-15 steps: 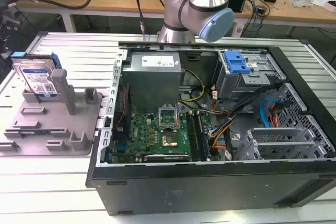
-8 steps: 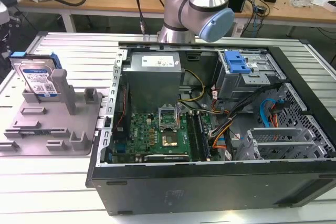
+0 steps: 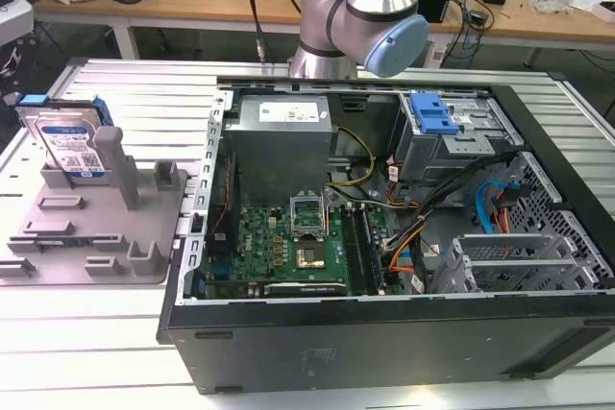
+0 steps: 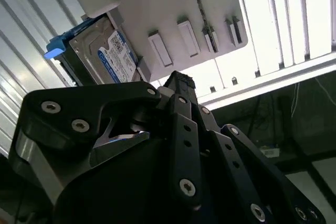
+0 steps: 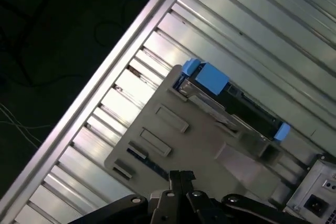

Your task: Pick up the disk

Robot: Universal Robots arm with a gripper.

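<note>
The disk (image 3: 69,136) is a silver drive with a white-and-blue label and blue rails. It stands on edge between upright posts of the grey fixture (image 3: 96,228), at the exterior view's left. My arm (image 3: 365,7) hangs over the back of the table. The first wrist view looks down from above at the disk (image 4: 107,51) (image 5: 231,106) in the fixture (image 4: 173,3) (image 5: 194,145); the second sees it at a slant from close by. My gripper (image 4: 178,82) (image 5: 181,174) is black, its fingertips meeting with nothing between them, a short way from the disk.
An open black computer case (image 3: 384,333) fills the middle and the exterior view's right, with a power supply (image 3: 283,117) and a blue drive-bay bracket (image 3: 432,114) inside. The ribbed metal table (image 3: 125,84) ends at an edge (image 5: 105,72) near the fixture. Cluttered benches stand behind.
</note>
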